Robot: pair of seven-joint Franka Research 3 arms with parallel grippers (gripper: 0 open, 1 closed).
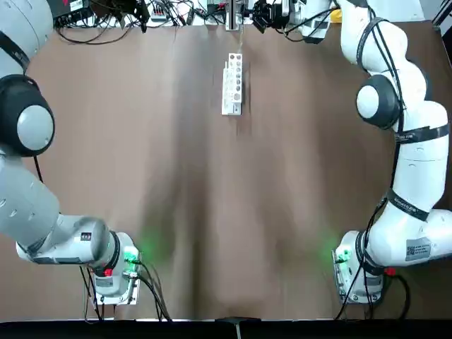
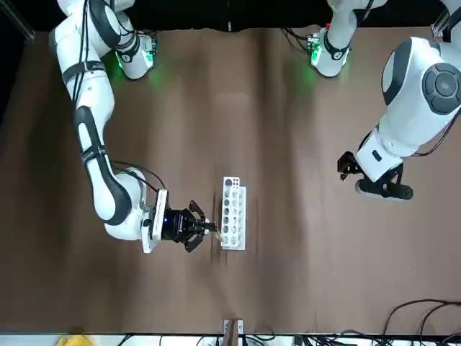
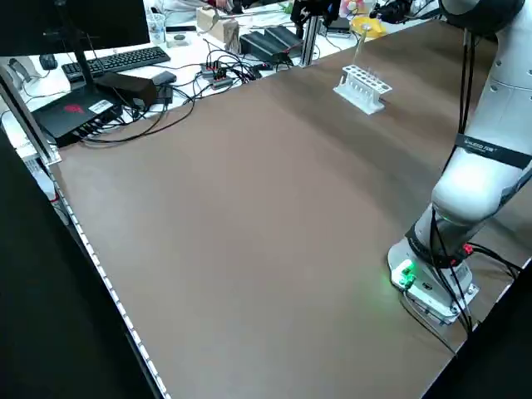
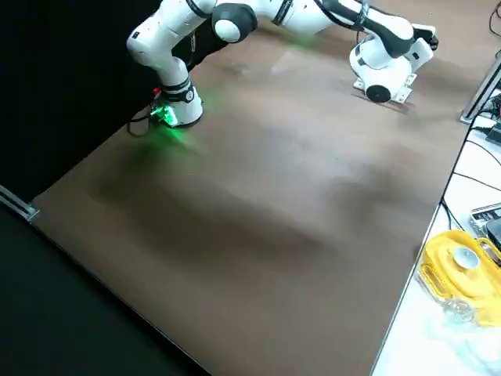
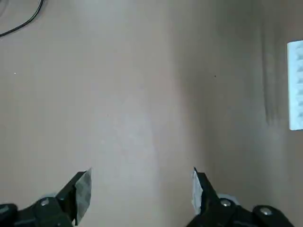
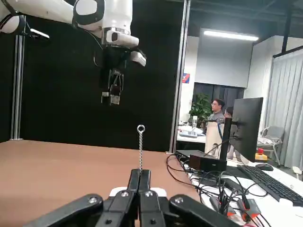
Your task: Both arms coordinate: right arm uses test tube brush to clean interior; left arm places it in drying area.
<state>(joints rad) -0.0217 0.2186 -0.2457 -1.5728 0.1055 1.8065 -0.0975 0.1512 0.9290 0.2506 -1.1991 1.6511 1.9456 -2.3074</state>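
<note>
The left gripper (image 2: pixel 374 189) is held high above the left half of the desk (image 1: pixel 141 141), well apart from everything on it. Its jaws are spread wide with nothing between them, as the left wrist view shows over bare desk, with only an edge of the rack (image 5: pixel 295 85) in sight.

At the far middle of the desk stands the rack (image 1: pixel 232 85), the white block with a row of round holes that serves as drying area. No test tube can be made out in or beside it.

Just right of the rack's far end, the right gripper (image 2: pixel 204 229) is set low. Its jaws are closed on the wire stem of the brush (image 6: pixel 140 147), which rises between them and ends in a small loop at its top. The brush is therefore in the right arm's grasp, next to the rack; whether its bristled end is inside a hole cannot be told.

The step in hand is judged to be the brushing stage, with the placing step not yet begun. Next, the brush has to be kept upright and worked along the tube's axis, if a tube sits there. The left gripper must then be brought down and across to the rack.
</note>
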